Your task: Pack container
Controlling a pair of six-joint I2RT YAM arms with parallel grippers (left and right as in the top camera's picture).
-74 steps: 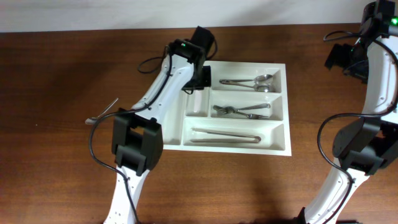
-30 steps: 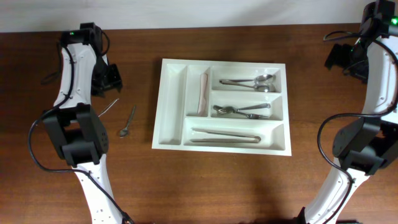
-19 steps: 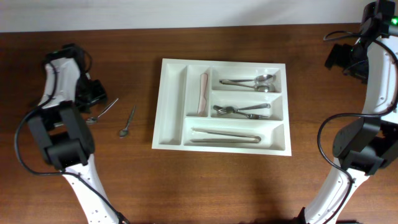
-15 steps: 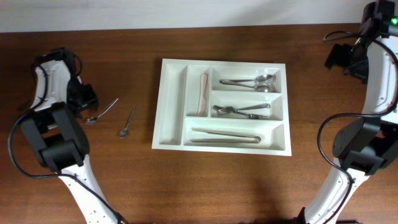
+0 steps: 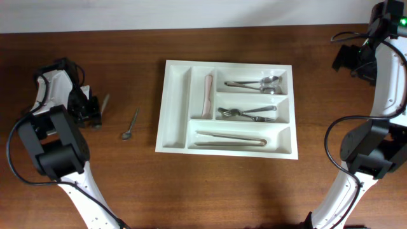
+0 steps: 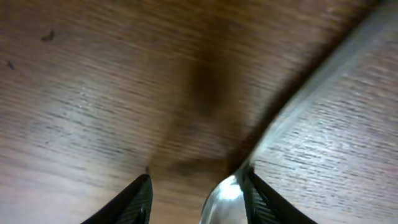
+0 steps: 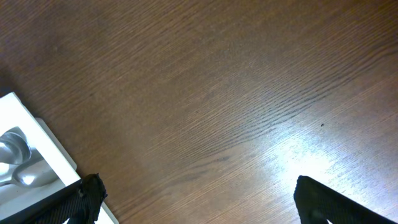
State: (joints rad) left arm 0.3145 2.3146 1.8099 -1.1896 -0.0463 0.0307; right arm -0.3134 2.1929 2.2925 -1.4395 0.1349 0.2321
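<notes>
Container [image 5: 178,121]: white moulded plastic tray, rectangular with rounded corners, mid-table on the dark grained wood table [image 5: 222,184].

Far-left narrow slot is bare. The next slot holds a pale, flat-handled utensil [image 5: 208,95]. Wide slots, far to near: shiny steel spoons [image 5: 261,83], forks [image 5: 248,113], long slim metal pieces [image 5: 230,138].

Left gripper [image 6: 198,185]: far left of the tray, low over the wood. Jaws part-open, straddling the bowl of a steel spoon [image 5: 104,100] without clamping it.

A second small spoon [image 5: 130,124] lies between that gripper and the tray.

Right gripper [image 7: 196,193]: far right corner, jaws spread wide, holding nothing.
</notes>
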